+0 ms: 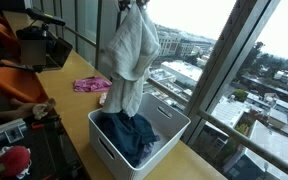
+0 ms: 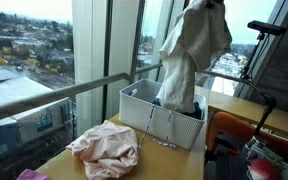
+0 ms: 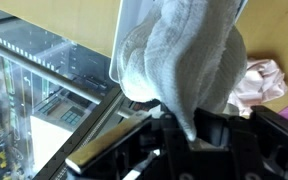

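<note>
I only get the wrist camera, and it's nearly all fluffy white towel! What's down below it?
Observer: A white basket stands right under the towel, and it has dark blue clothes piled inside.
Operator: Wow! Is the towel way up high, or does it reach the basket?
Observer: The gripper pinches the towel's top high up. Its bottom end hangs down inside the basket, about level with the blue pile.
</note>
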{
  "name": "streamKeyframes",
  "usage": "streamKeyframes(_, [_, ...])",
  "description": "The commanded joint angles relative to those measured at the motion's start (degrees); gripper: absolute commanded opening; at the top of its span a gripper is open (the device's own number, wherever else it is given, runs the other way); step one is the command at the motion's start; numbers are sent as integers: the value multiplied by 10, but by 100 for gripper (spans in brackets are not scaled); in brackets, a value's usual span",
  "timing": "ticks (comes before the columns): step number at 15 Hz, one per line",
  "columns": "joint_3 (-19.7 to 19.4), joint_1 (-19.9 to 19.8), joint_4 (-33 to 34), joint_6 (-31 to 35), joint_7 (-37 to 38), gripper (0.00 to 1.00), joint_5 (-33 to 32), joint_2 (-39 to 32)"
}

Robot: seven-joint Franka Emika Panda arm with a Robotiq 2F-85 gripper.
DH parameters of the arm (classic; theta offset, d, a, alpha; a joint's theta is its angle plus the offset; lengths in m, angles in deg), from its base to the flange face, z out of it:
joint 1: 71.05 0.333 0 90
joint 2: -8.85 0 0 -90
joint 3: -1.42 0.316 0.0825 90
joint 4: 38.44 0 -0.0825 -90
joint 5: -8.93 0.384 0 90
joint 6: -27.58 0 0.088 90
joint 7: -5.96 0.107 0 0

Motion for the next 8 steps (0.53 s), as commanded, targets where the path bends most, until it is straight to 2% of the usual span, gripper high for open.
streamKeyframes(1, [-9, -2, -60, 53, -5, 3, 7, -13])
streamKeyframes(8, [-13, -14, -176, 136, 1, 3, 4, -56])
